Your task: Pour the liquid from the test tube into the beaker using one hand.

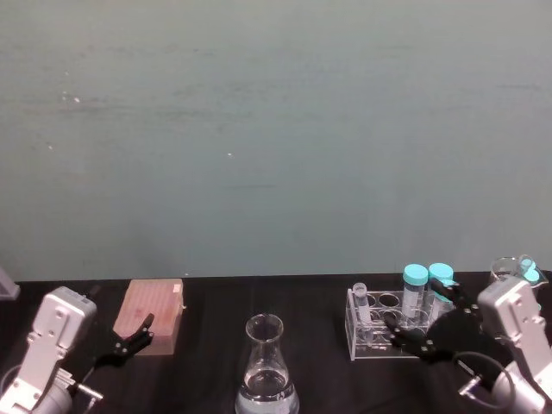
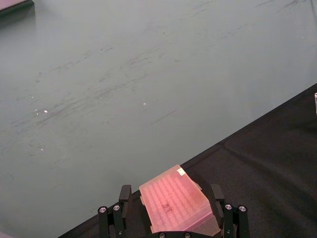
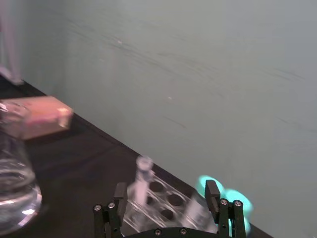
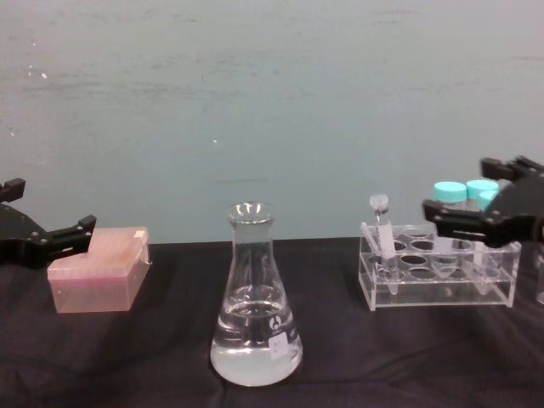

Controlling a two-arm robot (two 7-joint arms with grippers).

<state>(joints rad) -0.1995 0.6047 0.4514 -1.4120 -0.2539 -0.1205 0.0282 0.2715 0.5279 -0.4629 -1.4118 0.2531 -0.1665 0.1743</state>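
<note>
Chest view: liquid [image 4: 255, 357] in beaker [image 4: 252, 263]

Black table [image 4: 127, 361] with pink box [image 4: 95, 280], beaker [image 4: 255, 327] and clear tube rack [image 4: 438, 285].

**Glass, clear plastic and matt black on a dark worktop**

The beaker [image 4: 255, 280] is seen as smooth, glossy clear glass, and clear liquid [image 4: 255, 353] is held in it. The test tube [image 4: 382, 238] and the rack [image 4: 438, 289] are made of transparent, shiny plastic. The larger tubes are topped by smooth turquoise plastic caps [image 4: 450, 190]. The pink box [image 4: 95, 276] is formed of frosted, translucent plastic. The worktop [image 4: 127, 361] is covered by a matt black, cloth-like surface. The wall [image 4: 255, 85] is painted matt and marked by scuffs. The left hand [image 2: 170, 192] and right hand [image 3: 166, 191] are finished in matt black and studded with bright metal screws.
</note>
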